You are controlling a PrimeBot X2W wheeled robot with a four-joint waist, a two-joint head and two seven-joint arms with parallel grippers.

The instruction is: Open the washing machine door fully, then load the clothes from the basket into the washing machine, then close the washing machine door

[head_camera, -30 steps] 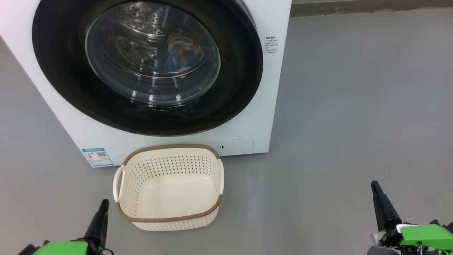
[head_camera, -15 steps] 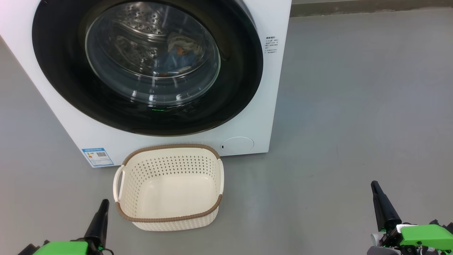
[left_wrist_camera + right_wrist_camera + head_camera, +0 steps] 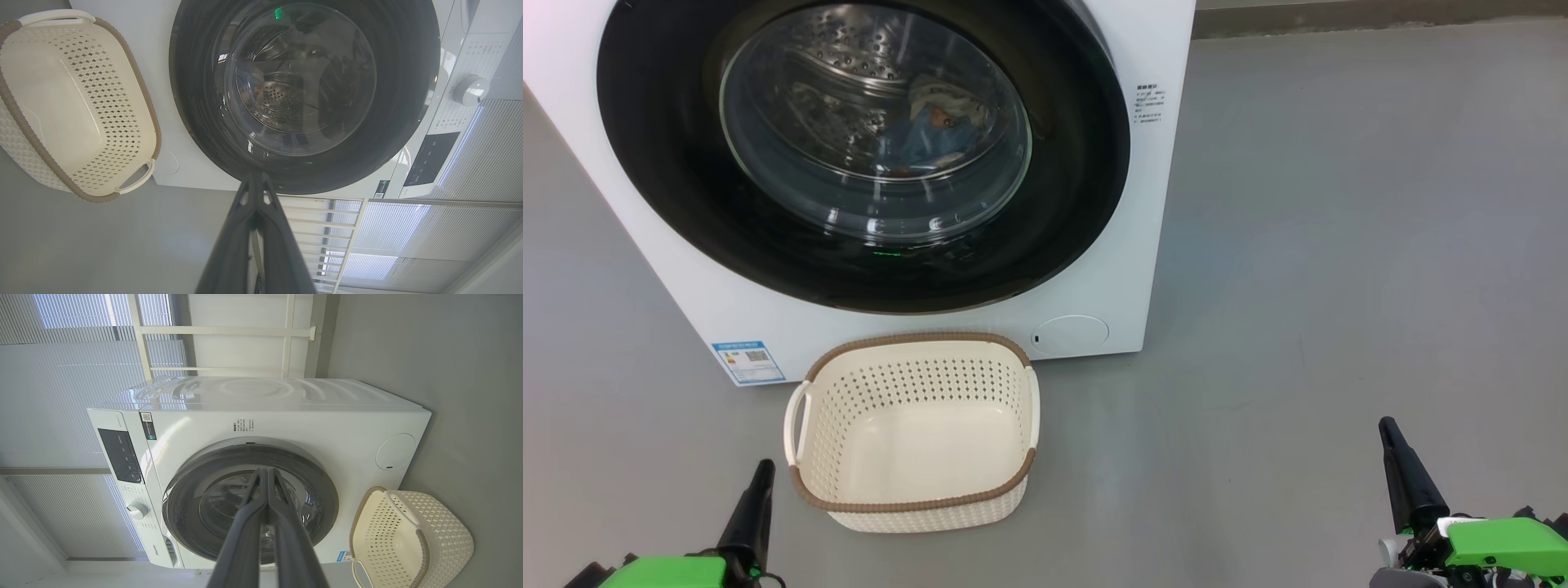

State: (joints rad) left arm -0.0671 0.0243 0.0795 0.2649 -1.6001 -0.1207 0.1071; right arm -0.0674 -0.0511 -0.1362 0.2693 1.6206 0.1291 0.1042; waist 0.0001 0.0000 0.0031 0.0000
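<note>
Status: the washing machine door (image 3: 866,155) sits flush against the front of the washing machine (image 3: 1094,278), closed as far as I can tell. Behind its glass the clothes (image 3: 939,122) lie in the steel drum (image 3: 849,49), a blue and cream heap (too blurred by reflections to count the pieces). The basket (image 3: 915,336) stands on the grey floor (image 3: 1298,286) just in front of the machine, below the door, with nothing in it.

Judgement: opening, loading and closing all look done. Nothing seems left except confirming the latch, which these views cannot show.

The left gripper (image 3: 762,478) hangs low beside the basket's near left corner, fingers pressed together with nothing between them. The right gripper (image 3: 1390,437) is well off to the right over bare floor, likewise closed and empty.

Against a second ago: no change noted. Door, basket and both grippers are in the same places, and the camera has not shifted.
</note>
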